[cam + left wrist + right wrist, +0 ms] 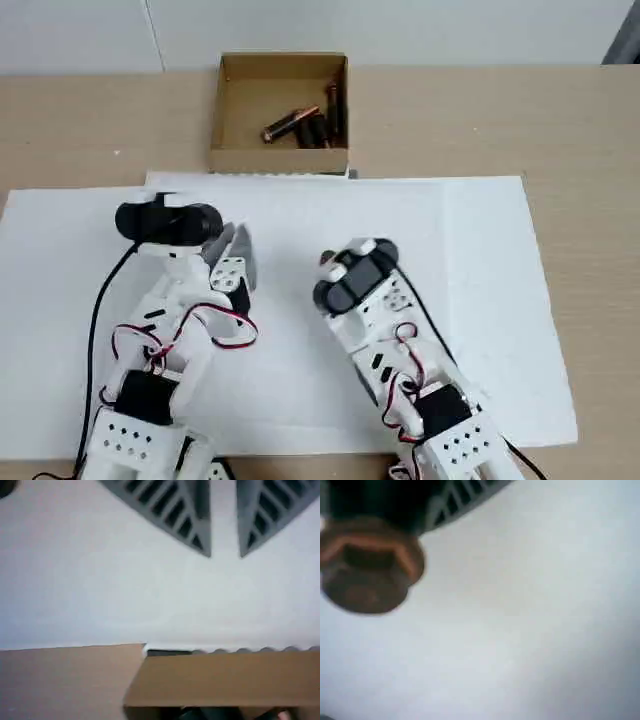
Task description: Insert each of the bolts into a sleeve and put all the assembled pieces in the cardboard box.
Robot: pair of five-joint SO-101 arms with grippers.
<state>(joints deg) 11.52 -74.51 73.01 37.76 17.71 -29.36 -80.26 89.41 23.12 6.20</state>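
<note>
Cardboard box just beyond white sheet holds assembled pieces; left gripper and right gripper over sheet.
Left wrist view: left gripper empty, jaws apart, near box wall.
Right wrist view: right gripper clamps copper hex-headed bolt.

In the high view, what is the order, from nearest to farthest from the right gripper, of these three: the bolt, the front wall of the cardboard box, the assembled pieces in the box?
1. The bolt: held in the right gripper itself.
2. The front wall of the cardboard box: farther ahead, facing the gripper.
3. The assembled pieces: beyond that wall, on the box floor.
</note>
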